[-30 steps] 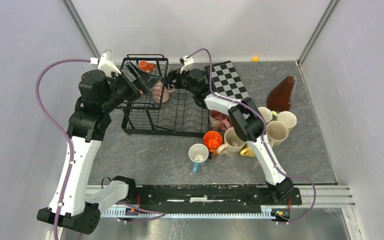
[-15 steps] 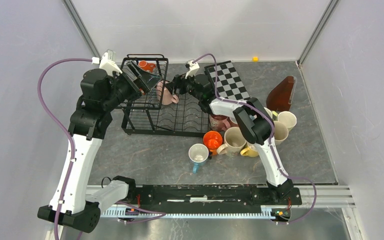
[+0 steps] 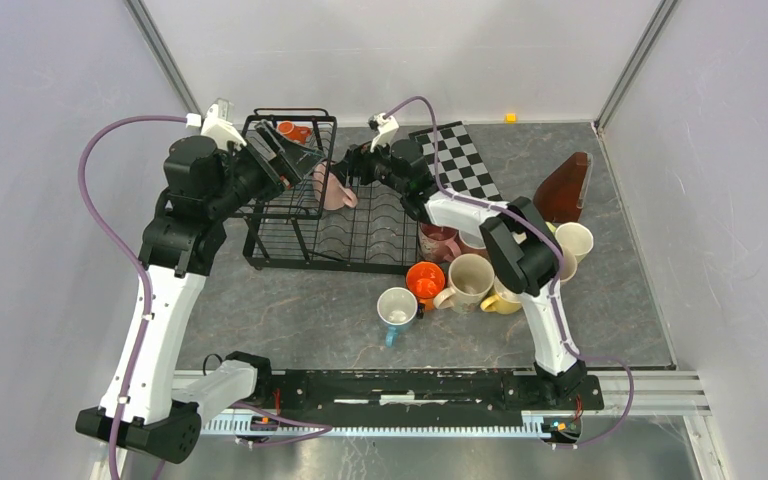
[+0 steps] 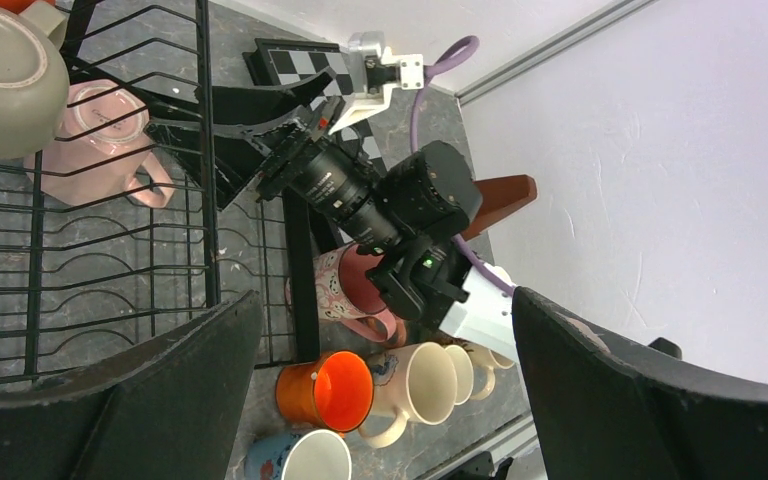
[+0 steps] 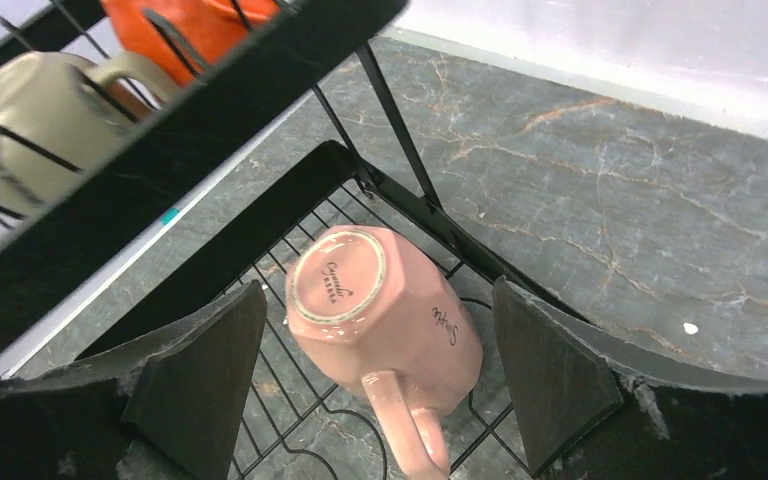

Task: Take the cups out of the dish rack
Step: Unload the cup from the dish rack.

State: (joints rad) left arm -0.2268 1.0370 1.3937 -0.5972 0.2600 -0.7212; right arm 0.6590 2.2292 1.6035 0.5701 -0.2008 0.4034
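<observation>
Over the last second the right arm has swung its elbow outward and flattened its reach. The right gripper point(image 5: 375, 310) has stayed at the far end of the dish rack point(image 3: 320, 265), and the left arm has barely moved. No cup has left the rack in that span, so this reads as lining up a grasp rather than a lift.

The right fingers point(image 5: 200, 370) are spread wide. The pink mug point(image 5: 390, 340) lies between them on the slotted tray, touching neither. It is tipped over with its base toward the wrist and its handle pointing back between the fingers.

The left gripper point(image 4: 385, 300) is also spread wide and holds nothing. A beige mug point(image 4: 0, 75) sits in the basket well beyond its fingertips.
</observation>
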